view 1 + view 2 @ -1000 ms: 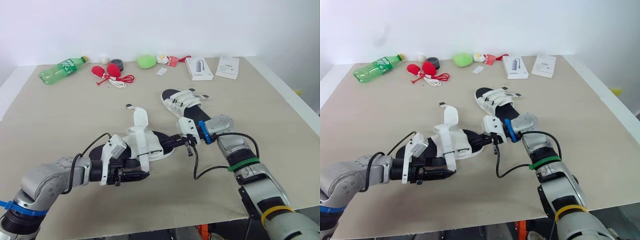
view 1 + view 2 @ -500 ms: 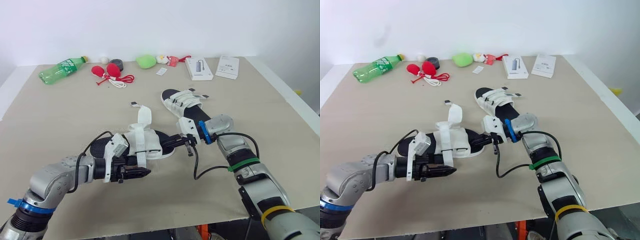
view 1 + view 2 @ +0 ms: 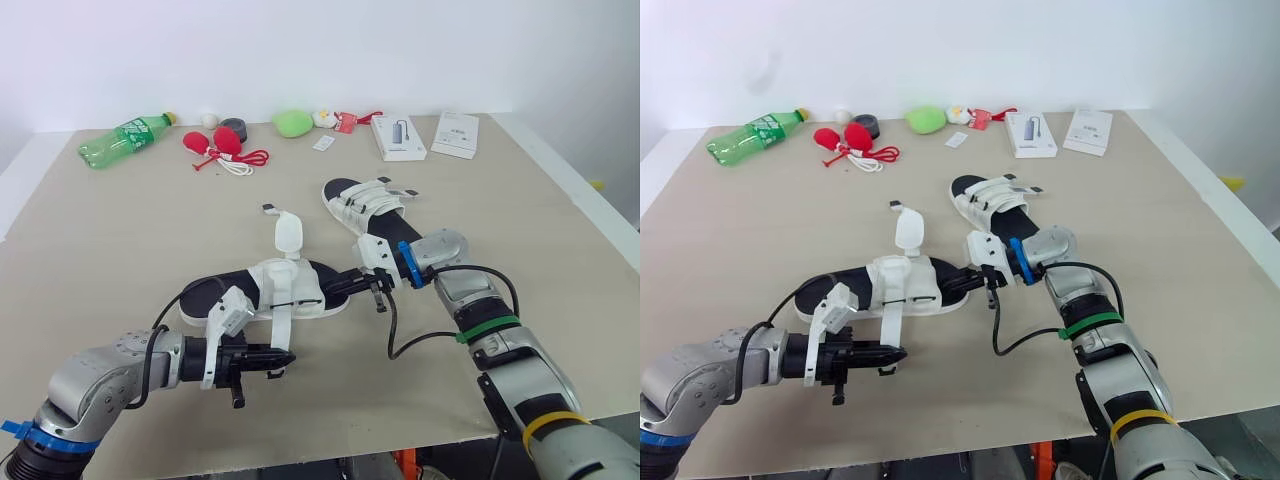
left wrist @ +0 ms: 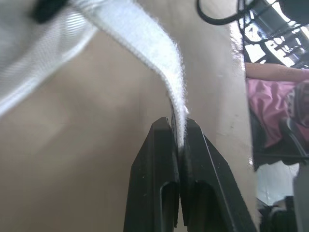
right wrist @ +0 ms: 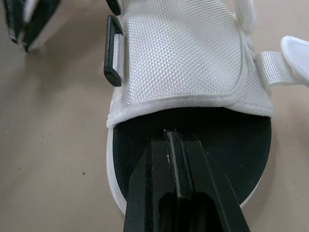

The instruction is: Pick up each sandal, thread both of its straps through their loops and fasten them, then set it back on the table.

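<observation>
From the head views, the near sandal (image 3: 265, 292) lay on the table (image 3: 120, 240) towards its front edge. The left gripper (image 3: 280, 358) was closed on the end of one strap (image 3: 283, 318), drawn out towards that edge. The right gripper (image 3: 345, 285) was closed and rested on the sandal's toe end. The second strap (image 3: 288, 235) stood up loose, so I judged neither strap fastened and this sandal about half done at best. The far sandal (image 3: 365, 200) sat mid-table with its straps lying across it; whether they were fastened I could not tell. In the left wrist view, the fingers (image 4: 159, 145) pinched the strap's tip tight. In the right wrist view, the closed fingers (image 5: 166, 159) lay over the toe edge, and a black loop (image 5: 112, 53) at the upper's side had no strap through it.
</observation>
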Robot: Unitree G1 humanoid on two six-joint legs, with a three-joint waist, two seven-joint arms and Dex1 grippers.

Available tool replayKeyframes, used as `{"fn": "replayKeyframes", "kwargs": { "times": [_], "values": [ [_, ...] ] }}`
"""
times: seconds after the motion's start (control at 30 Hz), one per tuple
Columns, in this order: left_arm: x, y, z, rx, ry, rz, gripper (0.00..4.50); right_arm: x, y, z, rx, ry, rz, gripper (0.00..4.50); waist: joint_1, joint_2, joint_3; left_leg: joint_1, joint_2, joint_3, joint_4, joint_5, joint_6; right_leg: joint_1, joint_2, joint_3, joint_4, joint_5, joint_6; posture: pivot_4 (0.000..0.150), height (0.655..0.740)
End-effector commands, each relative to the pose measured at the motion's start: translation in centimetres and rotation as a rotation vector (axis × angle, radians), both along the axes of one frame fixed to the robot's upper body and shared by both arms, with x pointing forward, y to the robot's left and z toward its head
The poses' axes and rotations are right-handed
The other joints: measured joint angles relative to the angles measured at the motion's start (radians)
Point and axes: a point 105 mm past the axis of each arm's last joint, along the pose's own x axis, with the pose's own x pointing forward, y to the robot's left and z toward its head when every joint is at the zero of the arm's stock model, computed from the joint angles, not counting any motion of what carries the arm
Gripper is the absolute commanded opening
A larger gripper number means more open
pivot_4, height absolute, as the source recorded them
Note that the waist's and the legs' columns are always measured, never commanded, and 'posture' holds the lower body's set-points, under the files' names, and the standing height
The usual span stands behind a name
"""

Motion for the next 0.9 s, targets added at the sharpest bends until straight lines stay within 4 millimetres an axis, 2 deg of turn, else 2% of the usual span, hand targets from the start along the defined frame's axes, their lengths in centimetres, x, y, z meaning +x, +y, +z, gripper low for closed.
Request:
{"fn": "replayKeyframes", "kwargs": {
  "times": [0.03,0.17,0.4,0.5,0.6,0.63,0.7,0.73,0.8,0.9],
  "values": [
    [-1.4,-0.6,0.9,-0.003,-0.049,-0.092,0.09,0.0,-0.1,0.5,-0.006,-0.024,0.006,0.00,0.000,0.000,0.000,0.000,0.000,0.000,0.000,0.000,0.000,0.000,0.000,0.000,0.000,0.000,0.000,0.150,0.7400],
    [-3.3,-0.5,0.3,0.037,-0.019,-0.177,0.09,-0.1,-0.2,0.4,-0.010,-0.025,0.008,0.00,0.000,0.000,0.000,0.000,0.000,0.000,0.000,0.000,0.000,0.000,0.000,0.000,0.000,0.000,0.000,0.150,0.7400],
    [-3.2,-0.2,0.2,0.062,-0.041,-0.174,0.09,-0.1,-0.1,0.4,-0.011,-0.025,0.013,0.00,0.000,0.000,0.000,0.000,0.000,0.000,0.000,0.000,0.000,0.000,0.000,0.000,0.000,0.000,0.000,0.150,0.7400],
    [-4.0,0.4,0.5,0.100,-0.031,-0.224,0.09,-0.1,0.0,0.4,-0.011,-0.025,0.015,0.00,0.000,0.000,0.000,0.000,0.000,0.000,0.000,0.000,0.000,0.000,0.000,0.000,0.000,0.000,-0.001,0.150,0.7400],
    [-4.4,1.1,0.9,0.144,-0.048,-0.264,0.88,0.0,0.1,0.4,-0.011,-0.024,0.017,0.00,0.000,0.000,0.000,0.000,0.000,0.000,-0.001,0.000,0.000,-0.001,0.000,0.000,0.000,-0.001,-0.001,0.150,0.7400],
    [-4.4,1.3,1.1,0.156,-0.057,-0.274,1.45,0.0,0.1,0.4,-0.012,-0.024,0.017,0.00,0.000,0.000,0.000,0.000,0.000,0.000,-0.001,0.000,0.000,-0.001,0.000,0.000,0.000,-0.001,-0.001,0.150,0.7400],
    [-4.3,1.6,1.6,0.190,-0.106,-0.293,2.19,0.0,0.1,0.5,-0.012,-0.024,0.019,0.00,0.000,0.000,0.000,0.000,0.000,0.000,-0.001,0.000,0.000,-0.001,0.000,0.000,0.000,-0.001,-0.001,0.150,0.7400],
    [-4.2,1.8,1.9,0.211,-0.138,-0.304,2.83,0.0,0.1,0.4,-0.012,-0.023,0.019,0.00,0.000,0.000,0.000,0.000,0.000,0.000,0.000,0.000,0.000,-0.001,0.000,0.000,0.000,-0.001,-0.001,0.150,0.7400],
    [-4.6,2.1,2.7,0.249,-0.181,-0.358,3.45,0.0,0.2,0.5,-0.012,-0.023,0.022,0.00,0.000,0.000,0.000,0.000,0.000,0.000,0.000,0.000,0.000,-0.001,0.000,0.000,0.000,-0.001,-0.001,0.150,0.7400],
    [-4.2,3.6,4.8,0.358,-0.290,-0.401,3.45,0.0,0.2,0.6,-0.014,-0.024,0.022,0.00,0.000,0.000,0.001,0.000,0.001,0.001,-0.001,0.000,0.000,-0.002,0.000,0.000,0.000,-0.001,-0.001,0.150,0.7400]
  ]
}}
